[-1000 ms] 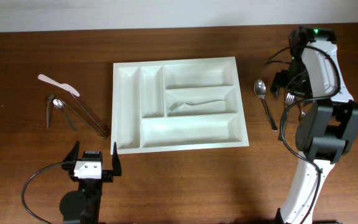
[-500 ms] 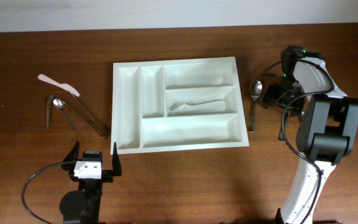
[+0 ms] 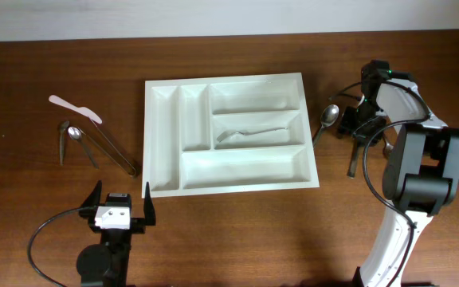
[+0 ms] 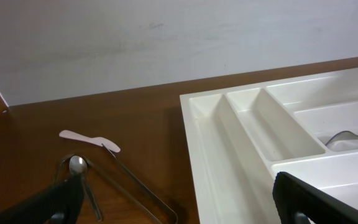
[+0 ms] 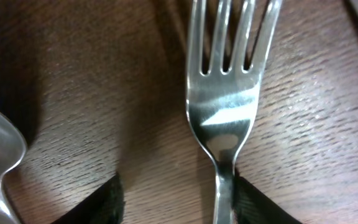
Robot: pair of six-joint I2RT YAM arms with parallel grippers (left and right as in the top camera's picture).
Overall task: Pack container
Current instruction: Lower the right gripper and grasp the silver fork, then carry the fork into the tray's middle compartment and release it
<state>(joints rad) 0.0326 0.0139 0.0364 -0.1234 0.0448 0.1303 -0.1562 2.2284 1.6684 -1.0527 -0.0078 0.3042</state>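
Observation:
The container, a white tray with several compartments, lies mid-table; a grey metal utensil rests in its middle long compartment. To its right lie a metal spoon and a metal fork. My right gripper is low over the fork. In the right wrist view the fork lies tines-away on the wood, its neck between the jaws of my right gripper; the right finger touches it and the left finger stands apart. My left gripper hangs open near the front edge, holding nothing.
Left of the container lie a white plastic knife, a metal spoon and metal tongs. The left wrist view shows the same knife, spoon, tongs and the container's left rim.
My right gripper has moved left and down onto the fork, and its jaws have narrowed. The spoon's handle has swung left toward the container. The left arm has not moved.

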